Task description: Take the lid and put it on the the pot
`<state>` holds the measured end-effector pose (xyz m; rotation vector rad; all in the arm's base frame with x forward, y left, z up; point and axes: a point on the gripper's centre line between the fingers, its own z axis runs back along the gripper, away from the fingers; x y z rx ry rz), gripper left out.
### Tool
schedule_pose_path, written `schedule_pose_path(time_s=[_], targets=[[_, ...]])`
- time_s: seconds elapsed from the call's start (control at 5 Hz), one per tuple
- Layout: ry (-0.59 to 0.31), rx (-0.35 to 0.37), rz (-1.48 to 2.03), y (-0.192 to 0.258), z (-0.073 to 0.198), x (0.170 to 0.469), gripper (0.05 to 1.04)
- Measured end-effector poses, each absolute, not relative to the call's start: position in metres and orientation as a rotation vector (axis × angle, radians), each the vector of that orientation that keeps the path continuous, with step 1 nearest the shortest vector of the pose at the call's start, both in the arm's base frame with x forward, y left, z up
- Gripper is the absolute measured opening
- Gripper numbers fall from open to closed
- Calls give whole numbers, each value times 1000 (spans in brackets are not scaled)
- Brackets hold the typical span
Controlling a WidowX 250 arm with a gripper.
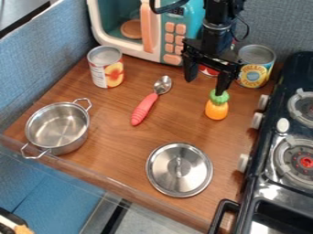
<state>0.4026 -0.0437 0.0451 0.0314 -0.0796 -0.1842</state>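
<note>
Spotted the lid (179,176) right away, flat on the wooden top (116,146), toward the camera from the spoon (143,109); laid with its loop handle (178,167) upward, probably for an easy pinch from above. Then picked out the pot (58,125), to the left of the spoon, upright and open-mouthed, so apparently set ready for covering. Over to the gripper (207,82), to the right of the spoon, pointed down with jaws spread well apart and clamped on nothing, well apart from the lid and likely in need of a move toward it. Noted the toy pineapple (217,109) just under one jaw, right of the spoon; could not tell touch from a narrow gap there. Caught a red can (208,71) beyond the spoon, mostly hidden behind the gripper. Farther beyond the spoon, found the peach can (105,68) leftward, the pineapple can (256,66) rightward, and the toy microwave (172,39) between, cut off above. Far right of the spoon, saw the stove (296,68), cropped by the edge. Could make out nothing of the lid's underside.
</note>
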Motion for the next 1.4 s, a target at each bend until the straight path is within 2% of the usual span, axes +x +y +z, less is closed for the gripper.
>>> schedule_pose_path(time_s=[0.2,0.4,0.8,1.0,1.4], targets=[[-32,33,-184,-43,25,396,1001],[22,32,-197,-39,2,359,1001],[10,51,-276,-48,-20,308,1001],[-12,55,-290,-45,-23,297,1000],[2,42,-305,-49,-21,274,1000]])
